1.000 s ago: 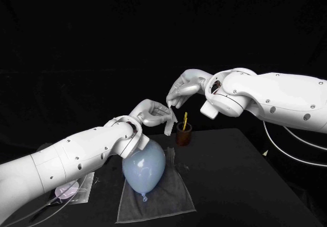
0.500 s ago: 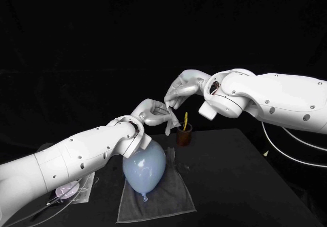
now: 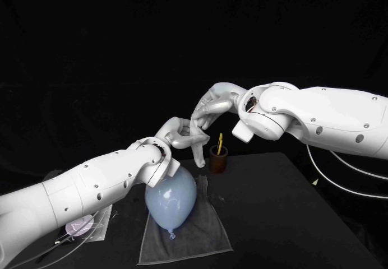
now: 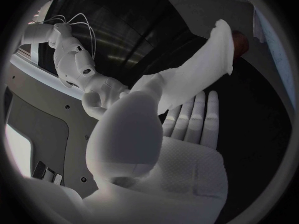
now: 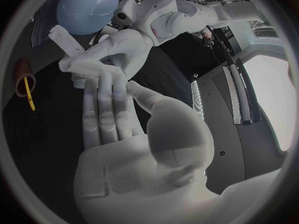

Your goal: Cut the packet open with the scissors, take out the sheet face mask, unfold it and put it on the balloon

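My left hand is raised above the table and pinches a folded white sheet mask, which hangs from its fingers as a narrow strip. In the left wrist view the mask stretches away past the left hand. My right hand reaches down from the right, fingers straight, with its fingertips at the mask's upper end beside the left fingers. The right hand pinches the mask's upper end. A pale blue balloon lies below on a grey cloth.
A brown cup holding yellow-handled scissors stands just behind the balloon, under both hands. The cut packet lies at the table's near left corner. The table's right edge runs off to the right.
My right hand has stayed at the mask's top at the left fingers. The mask, hanging loose to the right before, now hangs closer and narrower under the left hand.
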Controlling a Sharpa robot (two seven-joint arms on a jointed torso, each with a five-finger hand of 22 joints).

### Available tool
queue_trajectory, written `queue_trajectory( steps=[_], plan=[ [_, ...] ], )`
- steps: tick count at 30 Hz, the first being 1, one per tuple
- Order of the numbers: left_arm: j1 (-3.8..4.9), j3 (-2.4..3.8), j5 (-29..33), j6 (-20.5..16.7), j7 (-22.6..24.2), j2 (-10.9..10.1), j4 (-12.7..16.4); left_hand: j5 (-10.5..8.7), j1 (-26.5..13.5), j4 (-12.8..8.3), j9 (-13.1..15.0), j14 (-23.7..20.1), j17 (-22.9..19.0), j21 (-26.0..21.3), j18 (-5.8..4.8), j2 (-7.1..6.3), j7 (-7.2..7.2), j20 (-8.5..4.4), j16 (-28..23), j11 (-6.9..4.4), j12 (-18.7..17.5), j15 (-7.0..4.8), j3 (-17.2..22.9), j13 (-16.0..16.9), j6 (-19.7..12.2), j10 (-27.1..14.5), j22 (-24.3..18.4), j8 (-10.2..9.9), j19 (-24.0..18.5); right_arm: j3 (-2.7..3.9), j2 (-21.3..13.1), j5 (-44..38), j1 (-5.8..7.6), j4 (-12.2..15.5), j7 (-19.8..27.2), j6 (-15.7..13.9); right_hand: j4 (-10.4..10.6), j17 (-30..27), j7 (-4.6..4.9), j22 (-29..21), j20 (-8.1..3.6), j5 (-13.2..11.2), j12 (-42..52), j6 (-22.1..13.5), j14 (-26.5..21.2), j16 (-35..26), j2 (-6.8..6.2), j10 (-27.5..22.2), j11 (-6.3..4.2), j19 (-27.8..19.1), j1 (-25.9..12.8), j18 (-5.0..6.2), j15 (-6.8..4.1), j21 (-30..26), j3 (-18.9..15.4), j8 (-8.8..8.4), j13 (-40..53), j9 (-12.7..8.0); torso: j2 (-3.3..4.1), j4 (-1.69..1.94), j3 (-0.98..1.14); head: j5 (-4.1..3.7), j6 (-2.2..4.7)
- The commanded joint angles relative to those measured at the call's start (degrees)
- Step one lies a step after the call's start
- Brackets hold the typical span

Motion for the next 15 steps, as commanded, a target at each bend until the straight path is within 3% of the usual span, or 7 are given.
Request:
queue_trajectory(
  steps=[1,5,7,11,12,15],
  plan=[
    [-0.03,0.06,0.28,-0.58,0.28,0.12,0.25,-0.19,1.63,0.07,0.52,0.58,0.05,-0.3,-0.84,1.08,4.29,-0.04,0.07,-0.59,1.47,-0.45,0.62,0.28,1.13,0.61,0.08,1.38,0.09,0.07,0.18,0.8,0.01,-0.37,0.94,-1.09,-0.07,0.09,-1.11,0.05,-0.3,0.23,0.16,1.6,0.46,-0.22,0.04,0.09,-0.34,-0.3,0.46,0.81,-0.13,0.39,0.47,0.06,0.06,1.13,0.02,0.05,-0.01,0.03,-0.02],
    [-0.03,0.06,0.61,-0.09,0.91,-0.07,0.76,-0.17,4.29,-0.69,0.72,1.34,0.14,-0.45,-0.82,3.13,3.66,-0.03,0.38,-1.26,3.05,-0.9,3.48,0.55,2.32,1.72,0.02,2.41,-0.38,0.07,0.45,0.85,0.01,-1.19,0.69,-1.4,-0.03,0.11,-1.1,0.08,-0.3,0.25,0.16,1.6,0.47,-0.25,0.02,0.09,-0.34,-0.33,0.46,0.81,-0.13,0.42,0.56,0.06,0.06,1.14,0.01,0.01,-0.04,-0.01,-0.07],
    [-0.06,0.06,1.03,0.35,1.38,-0.31,1.15,-0.26,5.74,-0.88,0.65,3.74,0.58,0.13,-0.31,4.16,2.63,-0.11,1.52,-2.34,4.78,-1.98,7.58,0.81,3.95,3.68,0.33,3.24,2.03,0.06,0.66,0.85,0.0,-1.97,0.39,-1.16,-0.03,0.11,-1.1,0.08,-0.3,0.25,0.16,1.6,0.47,-0.25,0.02,0.09,-0.34,-0.33,0.46,0.81,-0.13,0.42,0.56,0.06,0.06,1.14,0.0,-0.05,-0.03,0.02,-0.07],
    [-0.18,0.06,2.32,1.88,2.53,-1.07,2.14,-0.2,5.99,-1.16,0.51,6.02,1.02,0.81,0.64,3.78,1.93,-0.14,2.52,-3.14,6.47,-2.79,12.4,1.14,5.2,5.04,0.47,3.93,3.49,0.05,1.04,0.86,0.0,-3.59,-0.11,-0.12,0.04,0.13,-1.09,0.1,-0.29,0.25,0.15,1.59,0.47,-0.28,-0.03,0.08,-0.32,-0.36,0.41,0.8,-0.12,0.46,0.64,0.05,0.07,1.14,0.05,-0.05,-0.02,-0.11,-0.05],
    [-0.21,0.06,2.92,2.71,3.03,-1.35,2.47,-0.32,5.66,-1.41,0.48,7.37,1.31,1.53,1.36,3.52,1.67,-0.2,3.14,-3.41,7.28,-3.18,14.72,1.37,5.77,5.25,0.67,4.3,4.84,0.05,1.15,0.89,0.0,-4.05,-0.23,0.45,0.07,0.13,-1.08,0.11,-0.28,0.26,0.15,1.58,0.46,-0.3,-0.06,0.06,-0.31,-0.38,0.39,0.8,-0.11,0.47,0.68,0.04,0.07,1.14,0.06,-0.03,0.0,-0.12,-0.06],
    [-0.29,0.06,4.68,5.93,4.62,-2.21,3.46,-0.23,5.39,-2.17,0.5,8.4,1.55,1.93,1.62,3.19,1.4,-0.31,3.48,-3.8,8.53,-3.54,17.21,1.81,6.45,5.88,0.71,4.8,5.63,0.04,1.4,0.96,-0.03,-5.09,-0.37,2.06,0.48,0.2,-1.0,0.2,-0.22,0.26,0.06,1.42,0.35,-0.53,-0.27,-0.1,-0.22,-0.64,0.17,0.77,-0.02,0.56,1.05,-0.05,0.07,1.13,0.11,-0.01,0.03,-0.22,-0.22]
  ],
)
